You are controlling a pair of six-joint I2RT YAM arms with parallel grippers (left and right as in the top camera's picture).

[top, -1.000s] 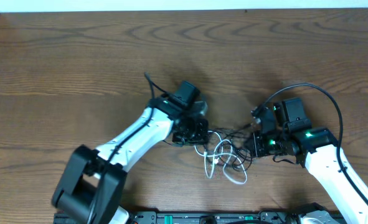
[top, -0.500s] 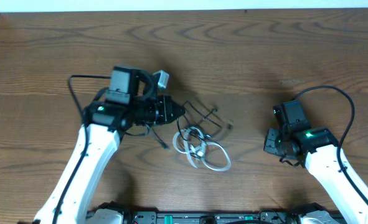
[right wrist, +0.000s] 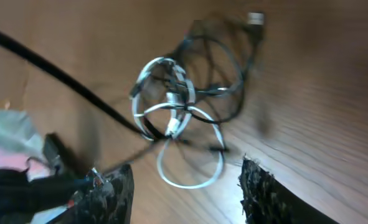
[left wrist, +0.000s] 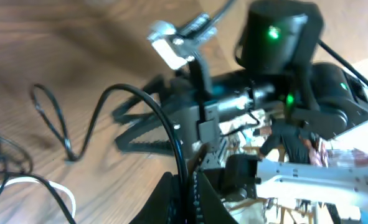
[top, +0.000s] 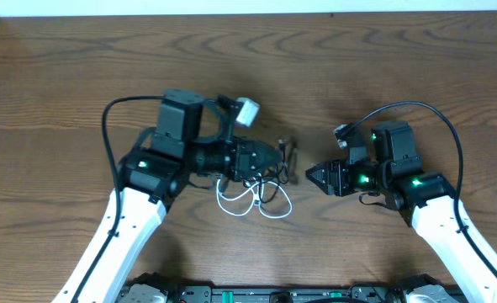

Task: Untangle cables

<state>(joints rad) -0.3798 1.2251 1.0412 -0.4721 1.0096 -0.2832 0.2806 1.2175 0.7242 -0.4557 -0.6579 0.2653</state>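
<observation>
The cables lie knotted on the table between the arms, white loops (top: 241,200) mixed with thin black loops (top: 275,178). In the left wrist view my left gripper (left wrist: 185,188) is shut on the black cable (left wrist: 147,102), which arcs up out of the jaws and drops back to the wood. A white strand (left wrist: 54,186) shows low at the left. Overhead, the left gripper (top: 273,160) sits over the tangle's upper edge. My right gripper (top: 310,176) points left at it, open and holding nothing. In the right wrist view the tangle (right wrist: 174,102) lies just ahead of the right gripper (right wrist: 185,169).
A small white block (top: 247,110) rides on the left arm's wrist. Thick black arm wires loop over both arms (top: 433,122). The table's back edge (top: 248,14) runs along the top, and a black rail (top: 282,295) lines the near edge.
The right gripper has opened and swung left toward the tangle. The left gripper, still shut on the black cable, has moved up, and the tangle has shifted left.
</observation>
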